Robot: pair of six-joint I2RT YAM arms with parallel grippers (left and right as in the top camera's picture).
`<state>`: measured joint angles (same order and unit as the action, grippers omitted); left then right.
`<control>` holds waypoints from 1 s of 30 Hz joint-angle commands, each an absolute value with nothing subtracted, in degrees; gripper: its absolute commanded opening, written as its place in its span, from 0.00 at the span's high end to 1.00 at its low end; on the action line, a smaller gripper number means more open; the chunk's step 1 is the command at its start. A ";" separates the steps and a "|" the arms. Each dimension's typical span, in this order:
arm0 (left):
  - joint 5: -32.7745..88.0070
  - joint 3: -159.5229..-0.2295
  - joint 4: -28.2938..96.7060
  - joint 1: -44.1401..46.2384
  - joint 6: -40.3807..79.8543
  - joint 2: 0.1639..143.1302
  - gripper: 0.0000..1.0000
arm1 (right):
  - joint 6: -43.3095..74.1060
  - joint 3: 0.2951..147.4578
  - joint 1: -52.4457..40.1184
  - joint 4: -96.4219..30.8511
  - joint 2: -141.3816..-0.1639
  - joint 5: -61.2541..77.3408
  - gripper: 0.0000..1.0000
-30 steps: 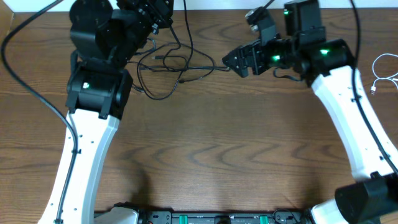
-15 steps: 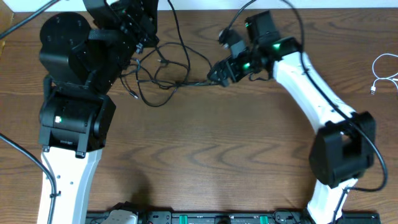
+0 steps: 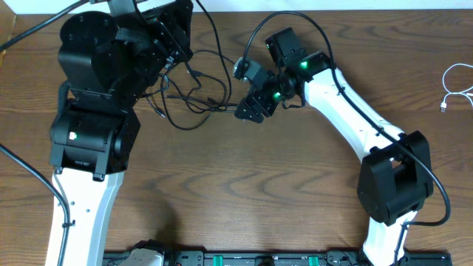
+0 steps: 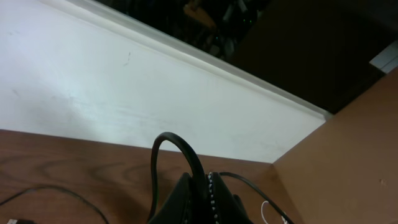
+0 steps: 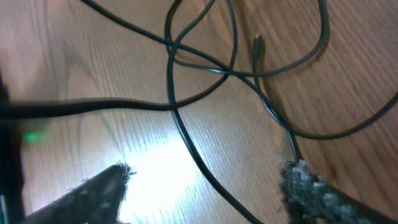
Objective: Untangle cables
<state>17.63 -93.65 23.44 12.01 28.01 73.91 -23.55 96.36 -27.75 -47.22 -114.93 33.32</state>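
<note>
- Overhead: the long, thin, flexible black cable (image 3: 194, 100) lies in loose, overlapping loops on the far part of the brown wooden surface (image 3: 244, 192). My right gripper (image 3: 247, 112) is low at the right edge of those loops. The shorter white cable (image 3: 452, 87) with small plug ends lies well apart, by the right edge. I judge the two cords are already separate and only the black loops are left to open out.
- Left wrist: the left gripper (image 4: 200, 198) sits at the bottom of the frame in front of a white wall (image 4: 124, 93). Its jaws look pressed together, with the black cable arching up out of them, so I read it as pinching that cord.
- Right wrist: the jaws are spread wide and hold nothing. One black strand runs along the surface between them. Past it several strands cross, with a small dark plug end (image 5: 257, 42) beside the crossing.
- Handling: I expect the cord to be light, limp and smooth, so any pull will drag the neighbouring loops along. I would pinch a single strand clear of the crossing, or just behind the plug, and draw it out slowly.
</note>
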 commanded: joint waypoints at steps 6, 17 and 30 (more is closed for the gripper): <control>16.82 -94.85 23.57 11.81 26.59 74.22 0.92 | -25.30 95.88 -29.85 -44.25 -120.75 31.20 0.37; 11.97 -94.85 26.96 11.81 26.57 74.94 0.92 | -15.62 96.82 -27.81 -43.05 -121.99 30.96 0.99; -18.17 -94.85 32.88 6.72 18.50 81.54 0.93 | -4.67 97.41 -7.20 -50.46 -98.45 17.37 0.99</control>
<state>-8.82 -93.69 33.34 9.56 21.08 81.67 -7.68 96.18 -11.77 -49.08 -104.40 23.35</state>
